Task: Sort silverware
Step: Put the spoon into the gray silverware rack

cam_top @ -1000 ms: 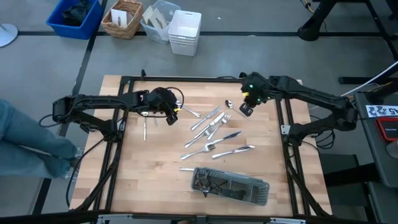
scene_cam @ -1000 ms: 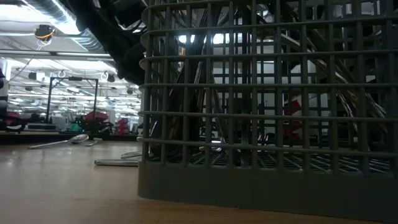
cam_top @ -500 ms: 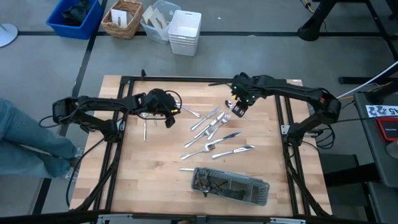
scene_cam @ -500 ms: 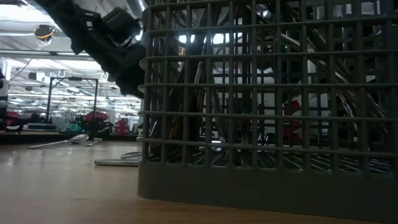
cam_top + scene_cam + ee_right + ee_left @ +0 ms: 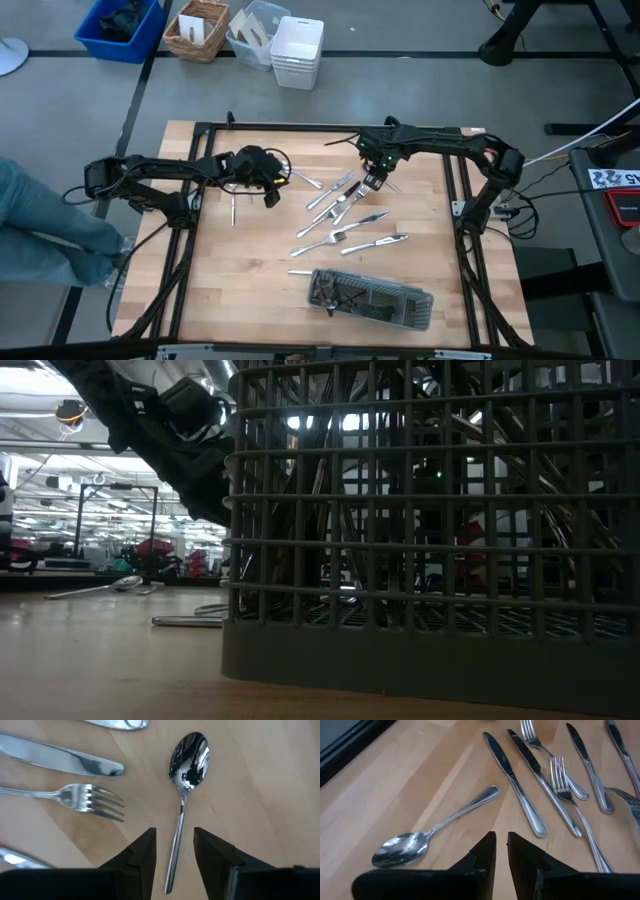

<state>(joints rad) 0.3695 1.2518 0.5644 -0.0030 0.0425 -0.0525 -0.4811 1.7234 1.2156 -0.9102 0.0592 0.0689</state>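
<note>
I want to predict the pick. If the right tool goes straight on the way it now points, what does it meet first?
Most likely the spoon: its handle lies between the open fingers of the right tool, bowl farther ahead. How far above it the tool hangs is unclear.

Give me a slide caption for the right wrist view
Right gripper, fingers open, straddles the handle of a spoon lying on the wooden table, beside a fork and knife.

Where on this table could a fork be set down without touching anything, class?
Bare wood lies in the near-left corner, left of the grey tray, and along the right edge past the silverware. The middle is crowded: silverware scattered between the left gripper and right gripper.
</note>
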